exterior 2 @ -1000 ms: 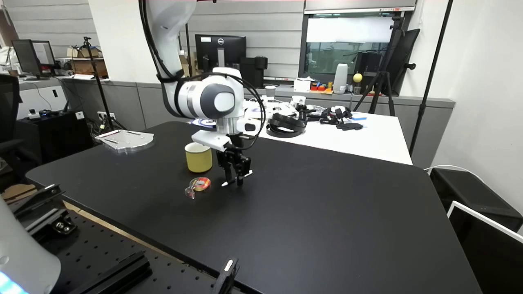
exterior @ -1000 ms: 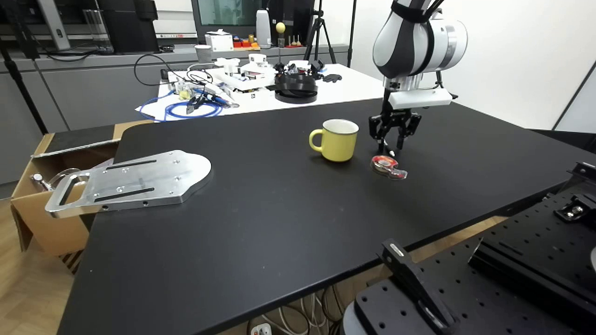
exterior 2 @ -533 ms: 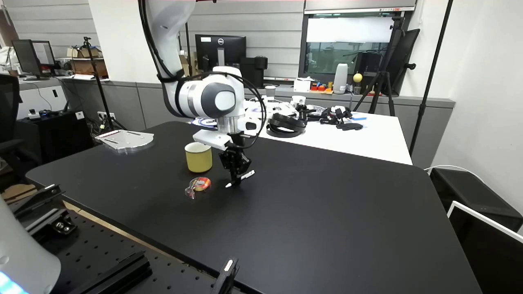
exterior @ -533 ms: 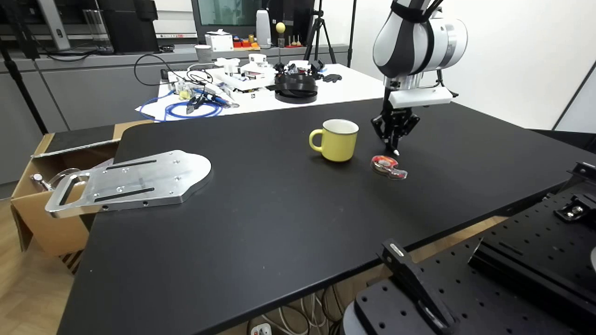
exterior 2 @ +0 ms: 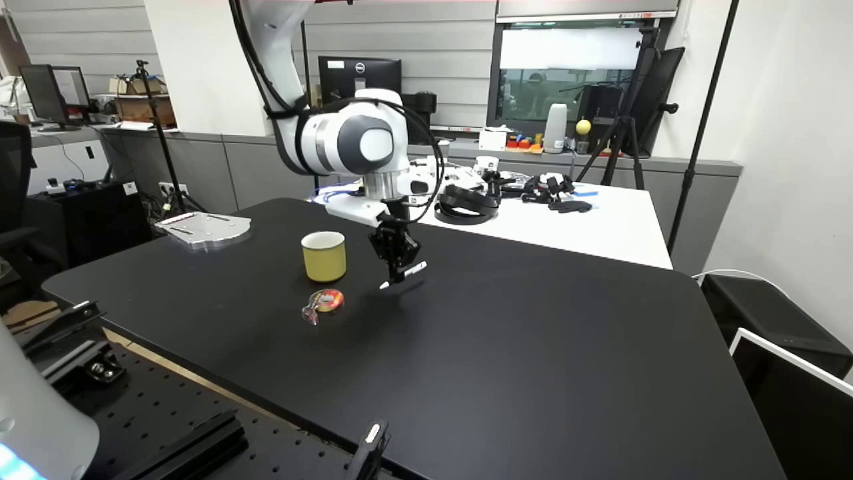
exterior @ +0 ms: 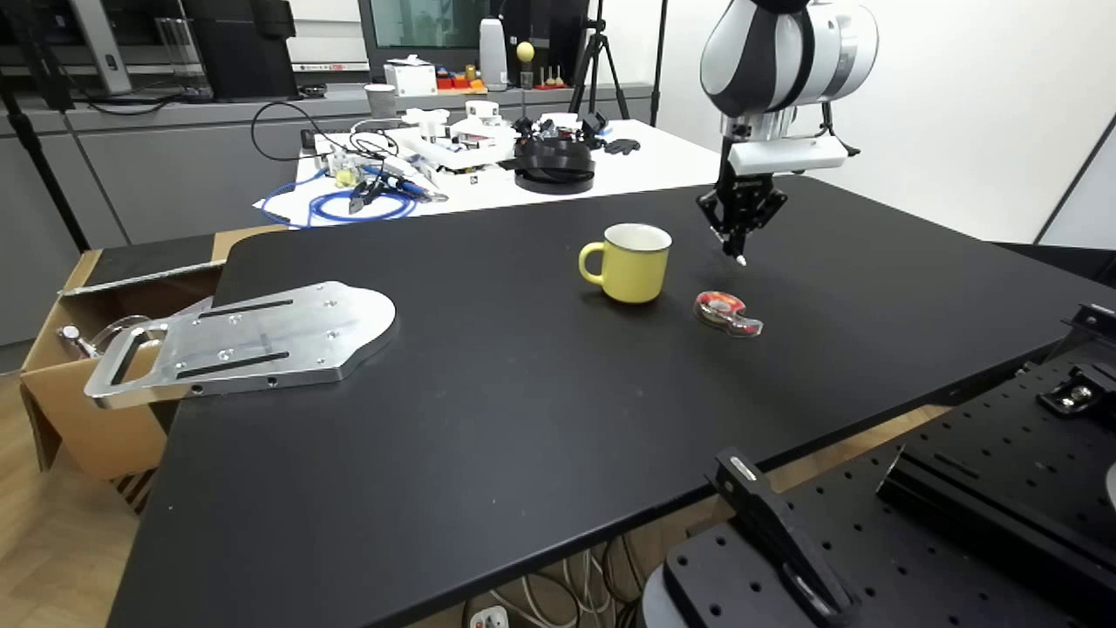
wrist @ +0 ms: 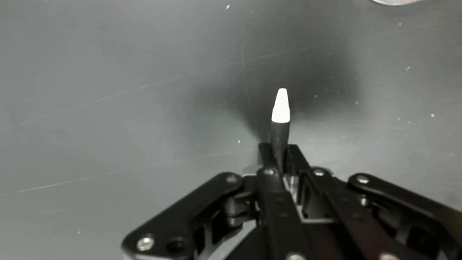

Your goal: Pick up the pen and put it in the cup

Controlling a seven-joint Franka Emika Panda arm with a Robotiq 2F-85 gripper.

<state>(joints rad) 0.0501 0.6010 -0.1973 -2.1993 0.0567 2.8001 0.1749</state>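
Observation:
The pen, dark with white ends, is pinched between the fingertips of my gripper in the wrist view. Its white tip points forward past the fingers; its back part is hidden by them there. In an exterior view the pen juts out on both sides of the gripper, slightly tilted, with its shadow on the black tabletop below. The yellow cup stands upright on the table; from this side the gripper hangs to its right, apart from it. The cup is out of the wrist view.
A clear and red tape dispenser lies near the cup. A silver metal plate with a handle rests at the table's far end, partly over a cardboard box. Behind, a white table carries cables and parts.
My gripper's fingers have come together on the pen. Gripper and pen have since risen off the tabletop. The cup and the tape dispenser have stayed in place.

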